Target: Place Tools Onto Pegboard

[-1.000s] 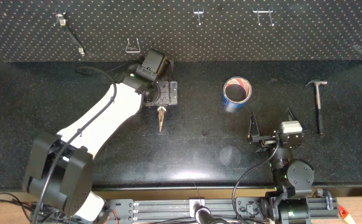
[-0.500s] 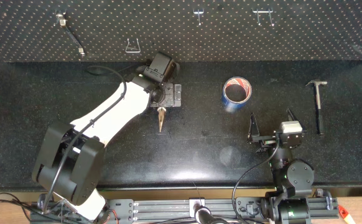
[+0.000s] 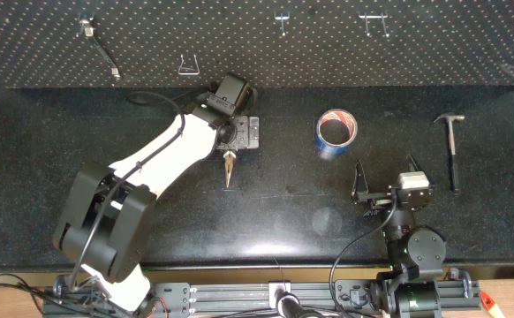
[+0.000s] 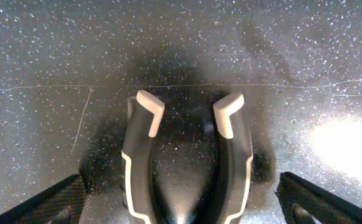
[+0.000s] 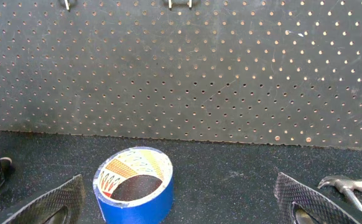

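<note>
Two grippers: I read both as spread wide, holding nothing.
Left gripper (image 4: 190, 109): fingers apart around the pliers' handles, by the foot of the pegboard (image 3: 328, 53).
Pointed tool (image 3: 230, 170): flat on the table, just under that gripper, tip toward the arm bases; a pair of needle-nose pliers.
Right gripper (image 3: 385, 177): near its own base, facing the tape roll (image 5: 133, 185).
Hammer (image 3: 452, 150): lying at far right.

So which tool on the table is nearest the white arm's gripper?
The small pointed tool, lying just under the left gripper. The tape roll and the hammer lie far off to the right.
</note>
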### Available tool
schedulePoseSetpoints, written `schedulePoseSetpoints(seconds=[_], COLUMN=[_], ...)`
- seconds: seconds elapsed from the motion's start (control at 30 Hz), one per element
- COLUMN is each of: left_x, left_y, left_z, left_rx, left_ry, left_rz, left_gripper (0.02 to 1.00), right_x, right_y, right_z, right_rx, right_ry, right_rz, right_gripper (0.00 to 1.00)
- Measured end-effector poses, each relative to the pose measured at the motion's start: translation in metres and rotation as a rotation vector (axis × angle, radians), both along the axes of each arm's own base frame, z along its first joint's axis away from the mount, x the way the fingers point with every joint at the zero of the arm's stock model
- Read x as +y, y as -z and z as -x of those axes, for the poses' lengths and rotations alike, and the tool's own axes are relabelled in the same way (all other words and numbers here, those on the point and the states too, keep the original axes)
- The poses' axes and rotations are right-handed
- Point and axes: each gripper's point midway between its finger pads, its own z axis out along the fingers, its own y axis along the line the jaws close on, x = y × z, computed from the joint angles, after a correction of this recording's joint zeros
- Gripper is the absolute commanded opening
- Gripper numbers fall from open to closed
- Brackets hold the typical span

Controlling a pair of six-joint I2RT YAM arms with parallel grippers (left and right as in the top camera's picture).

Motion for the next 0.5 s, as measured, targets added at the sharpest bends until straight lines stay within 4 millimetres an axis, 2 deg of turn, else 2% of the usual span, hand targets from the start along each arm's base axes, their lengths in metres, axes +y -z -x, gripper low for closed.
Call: schedulePoseSetpoints(seconds=[0.37, 0.43, 0.47, 0.5], left_x=[0.0014, 0.0018, 0.0019, 0.0023], left_y=[0.0017, 0.0019, 0.0018, 0.002], left_z=[-0.0044, -0.0047, -0.0048, -0.0051], left_rx=[-0.014, -0.016, -0.017, -0.018], left_ry=[0.031, 0.03, 0.033, 0.036], left_rz=[-0.025, -0.028, -0.029, -0.033], left_gripper=[0.996, 0.879, 0.726, 0.7], right_x=[0.0, 0.0, 0.0, 0.0], right_y=[-0.0002, -0.0002, -0.0002, -0.0002], right_z=[0.0, 0.0, 0.0, 0.0], right_rx=[0.0, 0.0, 0.0, 0.0], right_ry=[0.0, 0.0, 0.0, 0.0], right_rz=[0.0, 0.0, 0.0, 0.0], right_gripper=[0.989, 0.989, 0.989, 0.989])
